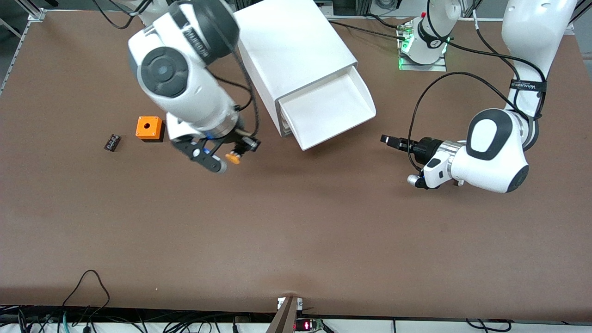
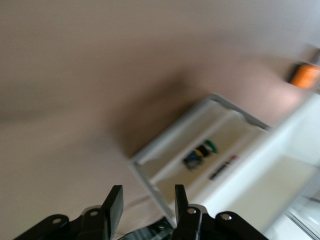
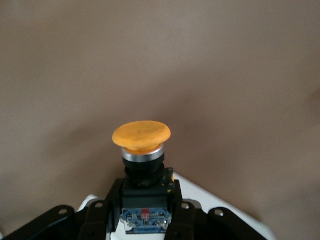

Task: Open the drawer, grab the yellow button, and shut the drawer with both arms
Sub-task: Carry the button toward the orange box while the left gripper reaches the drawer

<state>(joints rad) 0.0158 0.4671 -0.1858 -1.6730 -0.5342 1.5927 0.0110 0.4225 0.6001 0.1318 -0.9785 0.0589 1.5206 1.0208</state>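
Right gripper (image 1: 230, 156) clamps button (image 1: 232, 158); drawer (image 1: 329, 109) pulled out.

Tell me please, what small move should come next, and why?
Probably the left hand should move to the front of the drawer and push it shut. The right hand already holds the button over the table, outside the cabinet, while the drawer is open. The left hand is open, holds nothing, and hovers beside the drawer.

Orange-capped button (image 3: 141, 137) upside down, black-and-blue body clamped between right gripper (image 3: 145, 210) fingers (image 3: 182, 220), above brown table (image 3: 225, 75)
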